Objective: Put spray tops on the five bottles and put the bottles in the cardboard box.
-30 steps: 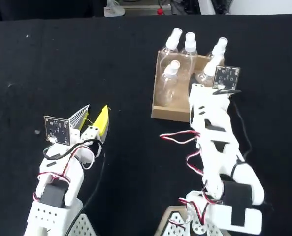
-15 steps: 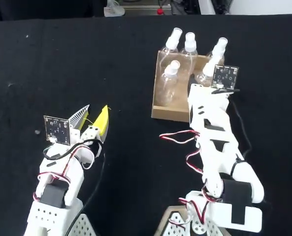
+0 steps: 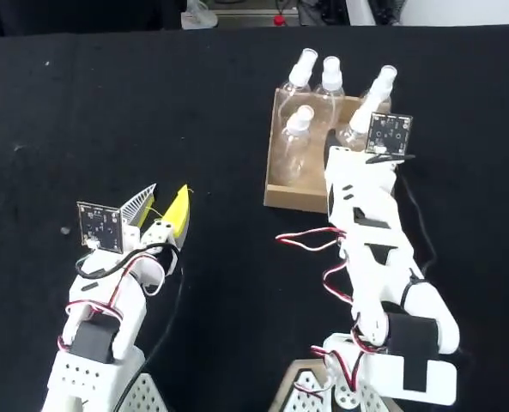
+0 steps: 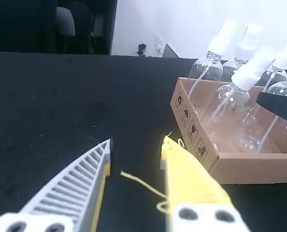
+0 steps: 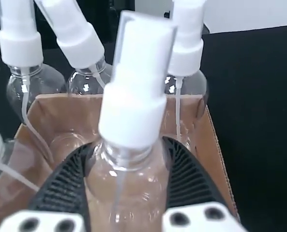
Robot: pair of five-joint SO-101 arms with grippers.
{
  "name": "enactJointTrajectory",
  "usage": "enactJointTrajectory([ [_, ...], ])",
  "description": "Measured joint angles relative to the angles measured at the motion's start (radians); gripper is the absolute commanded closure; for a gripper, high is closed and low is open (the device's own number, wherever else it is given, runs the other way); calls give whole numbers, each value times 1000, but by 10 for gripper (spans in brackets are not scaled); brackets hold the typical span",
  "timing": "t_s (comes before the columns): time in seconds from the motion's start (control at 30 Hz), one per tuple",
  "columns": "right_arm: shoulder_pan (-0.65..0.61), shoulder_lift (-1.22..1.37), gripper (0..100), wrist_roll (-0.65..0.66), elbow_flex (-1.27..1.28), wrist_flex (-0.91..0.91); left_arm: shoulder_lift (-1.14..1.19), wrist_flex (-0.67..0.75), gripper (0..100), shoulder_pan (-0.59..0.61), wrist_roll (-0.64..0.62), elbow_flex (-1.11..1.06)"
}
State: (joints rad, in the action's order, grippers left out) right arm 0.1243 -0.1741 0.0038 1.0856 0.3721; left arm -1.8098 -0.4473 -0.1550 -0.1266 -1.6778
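Cardboard box (image 3: 308,199) holds 5 sprayer-topped bottles (image 3: 299,130). Right gripper (image 5: 128,147) clamps near-right bottle (image 5: 129,166) inside box. Left gripper (image 4: 136,141) partly open, empty, above table (image 3: 151,103), near left.

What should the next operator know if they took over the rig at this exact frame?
Left hand: open, empty, over the table left of the cardboard box.
Right hand: shut on the fifth bottle, upright inside the box at its right side.
Done: all five bottles wear spray tops; the other four bottles stand in the box.
Left: probably just release the fifth bottle and back the arm away.
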Motion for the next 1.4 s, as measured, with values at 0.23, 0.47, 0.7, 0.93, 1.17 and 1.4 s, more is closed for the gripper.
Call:
enactJointTrajectory([
  [0.23, 0, 0, 984, 0, 0, 0, 0, 0, 830, 0, 0, 0],
  [0.47, 0, 15, 985, -2, 28, 2, 0, 0, 830, 0, 0, 0],
  [0.7, -2, 74, 984, 0, 2, 17, 0, 0, 830, 0, 0, 0],
  [0.93, -2, 86, 984, -2, -12, 17, 0, 0, 830, 0, 0, 0],
  [1.17, -2, 86, 982, -2, -12, 17, 0, 0, 830, 0, 0, 0],
  [1.4, -3, 86, 982, -2, -12, 17, 0, 0, 830, 0, 0, 0],
])
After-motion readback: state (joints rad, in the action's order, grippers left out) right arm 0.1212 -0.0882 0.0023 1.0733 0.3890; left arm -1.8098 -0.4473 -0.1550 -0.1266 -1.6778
